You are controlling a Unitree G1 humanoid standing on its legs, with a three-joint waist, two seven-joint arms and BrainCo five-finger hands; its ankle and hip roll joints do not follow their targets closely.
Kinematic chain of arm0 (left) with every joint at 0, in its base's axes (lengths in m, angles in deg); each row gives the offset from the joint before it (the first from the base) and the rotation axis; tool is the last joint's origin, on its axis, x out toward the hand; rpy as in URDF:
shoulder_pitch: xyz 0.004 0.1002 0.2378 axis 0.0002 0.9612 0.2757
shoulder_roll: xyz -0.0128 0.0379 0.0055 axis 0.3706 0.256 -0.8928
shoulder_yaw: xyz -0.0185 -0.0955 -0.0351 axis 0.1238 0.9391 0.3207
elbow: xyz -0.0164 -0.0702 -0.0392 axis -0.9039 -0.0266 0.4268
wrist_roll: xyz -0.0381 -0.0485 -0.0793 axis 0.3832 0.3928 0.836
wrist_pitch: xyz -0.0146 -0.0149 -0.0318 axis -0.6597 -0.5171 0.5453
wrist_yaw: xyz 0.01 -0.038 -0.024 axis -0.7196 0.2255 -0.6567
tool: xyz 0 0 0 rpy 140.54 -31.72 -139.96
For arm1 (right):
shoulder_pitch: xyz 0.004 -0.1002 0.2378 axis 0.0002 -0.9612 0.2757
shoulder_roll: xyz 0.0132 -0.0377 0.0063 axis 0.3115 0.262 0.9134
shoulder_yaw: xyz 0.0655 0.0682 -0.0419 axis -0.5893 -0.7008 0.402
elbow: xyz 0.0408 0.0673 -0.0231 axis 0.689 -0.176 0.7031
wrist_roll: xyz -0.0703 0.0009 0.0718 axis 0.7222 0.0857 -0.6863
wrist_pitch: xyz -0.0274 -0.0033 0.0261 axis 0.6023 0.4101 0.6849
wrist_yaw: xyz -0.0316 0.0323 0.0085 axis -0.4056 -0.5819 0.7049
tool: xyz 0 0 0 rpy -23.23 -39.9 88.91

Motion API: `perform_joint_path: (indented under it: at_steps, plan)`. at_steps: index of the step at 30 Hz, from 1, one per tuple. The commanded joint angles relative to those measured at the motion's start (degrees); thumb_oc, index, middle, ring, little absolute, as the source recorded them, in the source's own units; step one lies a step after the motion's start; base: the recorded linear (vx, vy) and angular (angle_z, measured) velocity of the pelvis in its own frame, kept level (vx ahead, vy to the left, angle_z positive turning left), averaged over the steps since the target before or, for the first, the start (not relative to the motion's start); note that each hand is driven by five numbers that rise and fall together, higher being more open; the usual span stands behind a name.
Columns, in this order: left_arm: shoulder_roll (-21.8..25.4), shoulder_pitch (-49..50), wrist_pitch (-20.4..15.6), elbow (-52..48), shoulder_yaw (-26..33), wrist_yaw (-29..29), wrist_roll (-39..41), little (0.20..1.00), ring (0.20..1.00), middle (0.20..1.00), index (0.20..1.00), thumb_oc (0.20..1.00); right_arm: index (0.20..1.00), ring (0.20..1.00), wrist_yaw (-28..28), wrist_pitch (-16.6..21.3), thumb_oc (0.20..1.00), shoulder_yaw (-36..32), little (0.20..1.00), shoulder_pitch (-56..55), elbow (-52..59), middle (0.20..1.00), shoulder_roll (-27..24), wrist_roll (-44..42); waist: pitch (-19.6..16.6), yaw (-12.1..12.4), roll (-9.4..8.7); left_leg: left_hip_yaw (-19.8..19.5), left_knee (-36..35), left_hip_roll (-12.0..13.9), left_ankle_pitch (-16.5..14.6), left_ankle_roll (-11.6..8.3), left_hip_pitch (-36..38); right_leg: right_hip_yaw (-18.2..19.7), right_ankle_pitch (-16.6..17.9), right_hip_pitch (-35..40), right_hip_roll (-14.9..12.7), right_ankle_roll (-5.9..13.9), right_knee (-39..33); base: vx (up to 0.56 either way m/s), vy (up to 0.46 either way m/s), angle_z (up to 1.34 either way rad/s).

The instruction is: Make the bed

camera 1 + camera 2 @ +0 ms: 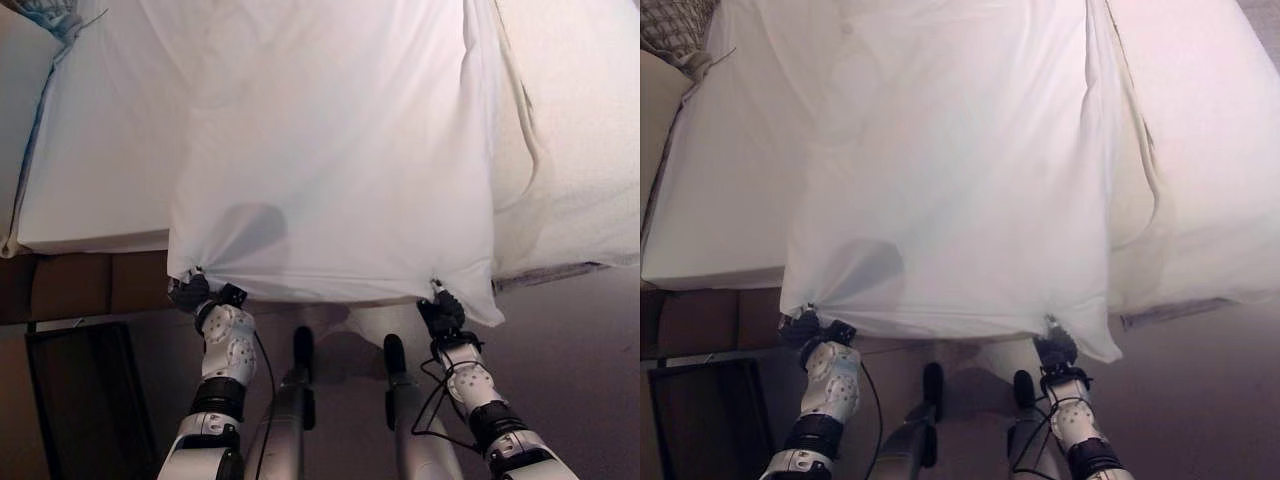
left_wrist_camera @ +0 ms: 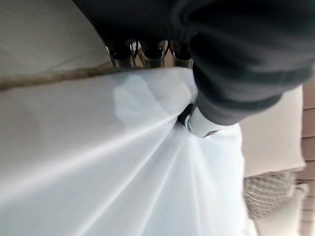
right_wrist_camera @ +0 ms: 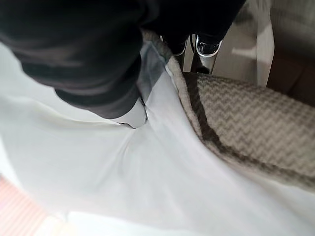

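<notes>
A white sheet (image 1: 330, 150) is stretched taut over the bed (image 1: 95, 190), and its near edge hangs past the bed's foot. My left hand (image 1: 192, 291) is shut on the sheet's near left corner, where the cloth bunches into folds (image 2: 162, 128) under the thumb (image 2: 199, 125). At the near right corner my right hand (image 1: 440, 308) is shut on the sheet (image 3: 162, 162) too, its thumb (image 3: 130, 115) pressing the cloth. Both hands are level, just in front of the mattress edge.
A cream textured blanket (image 1: 575, 130) lies along the bed's right side, its woven edge (image 3: 246, 128) beside my right hand. A brown bed base (image 1: 80, 285) shows under the mattress at left. A grey patterned pillow (image 1: 675, 25) sits at the far left corner.
</notes>
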Motion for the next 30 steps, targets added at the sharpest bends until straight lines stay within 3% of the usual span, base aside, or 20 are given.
perform_joint_path:
  at_steps: [1,8,14,18,19,21,23,26,27,30]
  plan:
    - [11.75,3.92,-3.52,12.79,13.3,2.23,8.35,0.2,0.2,0.2,0.2,0.2,0.2,0.2,-2.78,1.53,0.2,-3.4,0.2,-3.43,-7.4,0.2,-4.4,3.91,-2.62,1.66,-1.94,1.15,0.37,-0.83,-1.67,-1.45,-0.47,-0.84,7.96,-1.04,-1.79,1.27,-6.9,0.02,-0.013,0.07]
    - [11.46,3.22,1.17,31.16,13.48,-6.97,17.44,0.2,0.2,0.2,0.2,0.2,0.2,0.2,-5.19,0.52,0.2,-5.43,0.2,-2.42,-18.73,0.2,-5.43,10.19,-3.15,0.95,-2.25,1.32,-0.78,0.0,-1.33,-1.77,0.18,-1.5,7.86,-0.25,-1.98,1.01,-7.66,0.02,-0.006,0.05]
    - [9.17,4.24,2.05,32.82,11.56,-10.21,17.83,0.2,0.2,0.2,0.2,0.2,0.2,0.2,-8.44,1.46,0.2,-6.74,0.2,-2.43,-21.03,0.2,-5.59,14.18,-3.72,0.5,-2.38,1.21,-1.2,0.27,-1.31,-1.98,1.05,-1.63,7.79,0.47,-1.89,0.91,-8.01,0.02,-0.012,0.04]
    - [7.9,5.39,-1.37,27.81,11.37,-9.35,18.85,0.2,0.2,0.2,0.2,0.2,0.2,0.2,-8.88,5.36,0.2,-7.94,0.2,-3.91,-10.3,0.2,-5.93,11.45,-4.29,0.06,-2.54,1.05,-1.91,0.62,-1.07,-2.08,1.57,-1.38,7.87,0.85,-1.75,1.07,-8.51,0.02,-0.02,0.03]
    - [7.95,5.8,-3.35,23.32,11.02,-8.94,18.74,0.2,0.2,0.2,0.2,0.2,0.2,0.2,-9.92,8.53,0.2,-8.47,0.2,-5.28,-1.35,0.2,-6.05,11.08,-4.52,-0.23,-2.77,1.05,-2.13,0.77,-0.95,-2.19,1.84,-1.36,7.87,0.95,-1.62,1.12,-8.63,0.03,-0.032,0.01]
    - [7.87,6.1,-4.13,20.39,10.67,-8.32,17.69,0.2,0.2,0.2,0.2,0.2,0.2,0.2,-11.31,9.36,0.2,-8.34,0.2,-6.08,2.47,0.2,-6.19,12.63,-4.59,-0.29,-2.86,0.9,-2.1,0.8,-0.87,-2.25,1.9,-1.28,7.86,1.09,-1.61,1.07,-8.7,0.01,-0.034,0.0]
    - [7.87,7.22,-6.9,8.35,8.92,-10.59,16.35,0.2,0.2,0.2,0.2,0.2,0.2,0.2,-12.98,12.74,0.2,-9.35,0.2,-7.69,14.47,0.2,-6.79,14.36,-4.37,-0.28,-2.87,0.3,-2.07,0.63,-0.68,-2.27,1.8,-1.43,7.8,1.18,-1.61,1.12,-8.66,0.0,-0.05,0.01]
    - [6.92,9.64,-7.65,-1.4,7.19,-15.91,18.25,0.2,0.2,0.2,0.2,0.2,0.2,0.2,-14.14,15.22,0.2,-11.16,0.2,-8.6,22.63,0.2,-7.46,17.74,-4.23,-0.08,-2.48,-0.29,-2.19,0.41,-0.5,-2.23,1.7,-1.73,7.75,1.32,-1.73,1.13,-8.7,0.0,-0.031,0.06]
    - [6.86,9.86,-7.62,-1.56,7.12,-16.04,18.37,0.2,0.2,0.2,0.2,0.2,0.2,0.2,-14.4,15.18,0.2,-11.18,0.2,-8.84,22.94,0.2,-7.37,17.98,-4.27,-0.06,-2.44,-0.32,-2.17,0.41,-0.52,-2.23,1.72,-1.76,7.73,1.35,-1.73,1.13,-8.69,0.0,-0.011,0.11]
    - [6.92,11.54,-7.15,-5.72,7.07,-23.88,22.15,0.2,0.2,0.2,0.2,0.2,0.2,0.2,-14.33,16.53,0.2,-12.17,0.2,-9.36,29.11,0.2,-7.36,21.41,-4.09,0.14,-2.25,-0.56,-2.19,0.24,-0.44,-2.22,1.49,-1.69,7.74,1.25,-1.67,1.19,-8.78,0.0,-0.023,0.06]
